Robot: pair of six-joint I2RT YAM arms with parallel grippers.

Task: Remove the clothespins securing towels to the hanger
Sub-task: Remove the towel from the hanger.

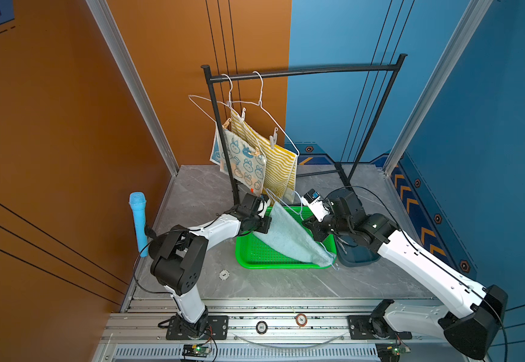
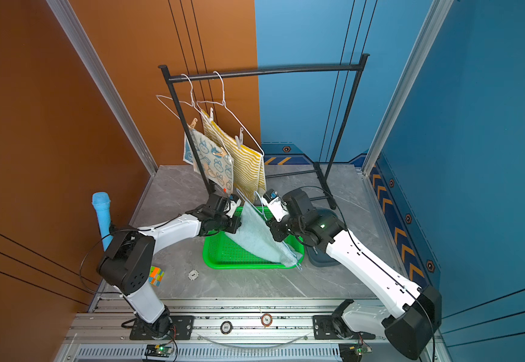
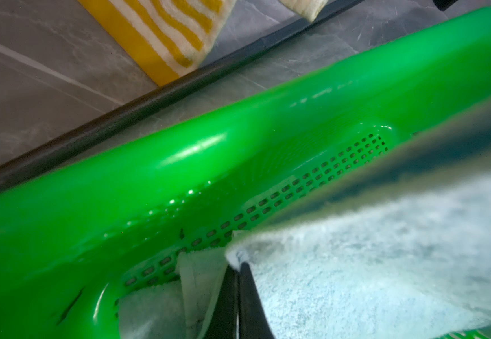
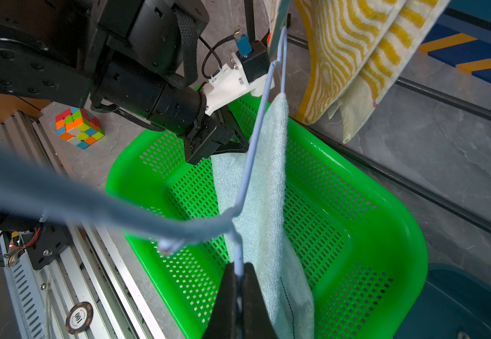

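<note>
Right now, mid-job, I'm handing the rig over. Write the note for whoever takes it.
Left gripper: shut on the blue towel's edge.
Right gripper: shut on the wire hanger carrying that towel, over the basket.
Done: this hanger is off the rack; no pin shows on the blue towel.
Left: four pins to pull, two on the bunny towel and two on the striped towel, both hanging on the rack.
</note>
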